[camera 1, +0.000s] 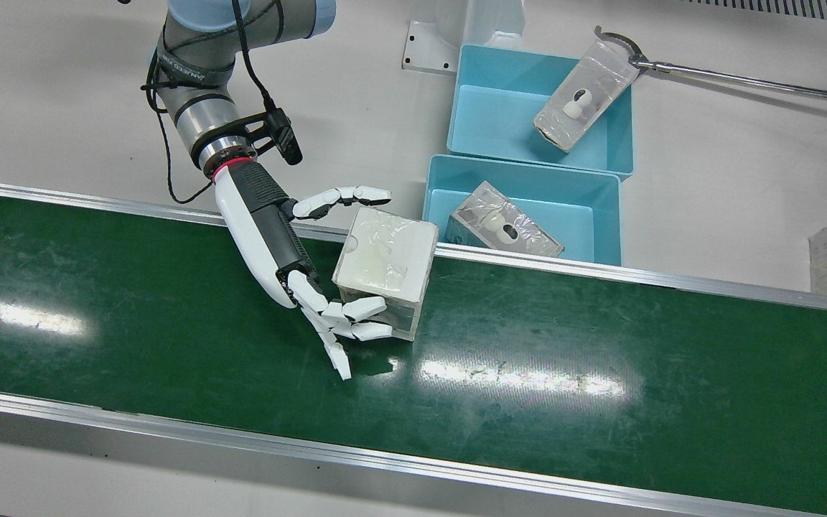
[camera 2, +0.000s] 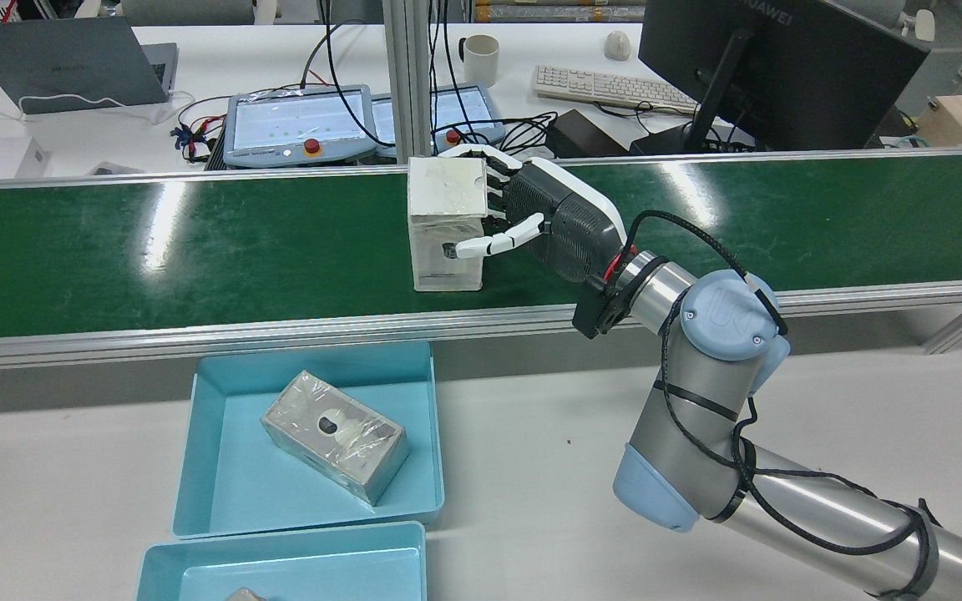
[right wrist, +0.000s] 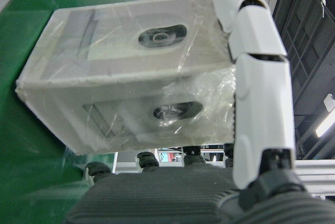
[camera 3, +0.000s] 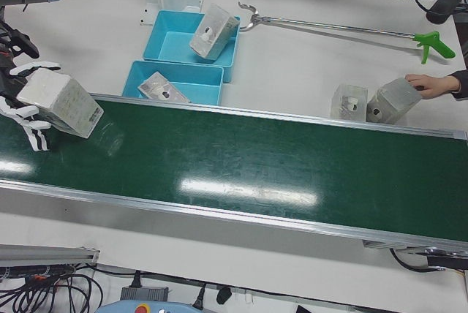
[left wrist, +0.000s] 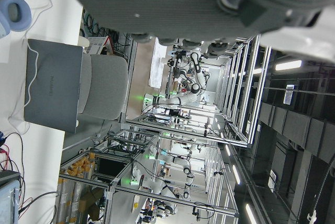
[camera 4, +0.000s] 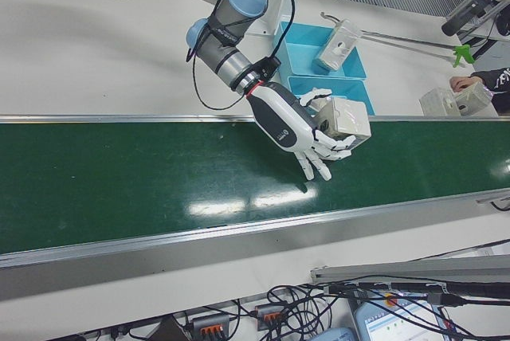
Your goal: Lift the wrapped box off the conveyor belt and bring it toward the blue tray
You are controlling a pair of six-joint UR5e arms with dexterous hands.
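Sideways, the right robot hand clasps the wrapped box.

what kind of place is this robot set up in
Probably a robotics lab or test cell, not a working factory: a green conveyor belt runs past desks with a grey laptop and a black monitor, and more robot arms stand in racks behind.

bright overhead light — white glare streaks on the conveyor belt

"HUAWEI" — on the monitor.
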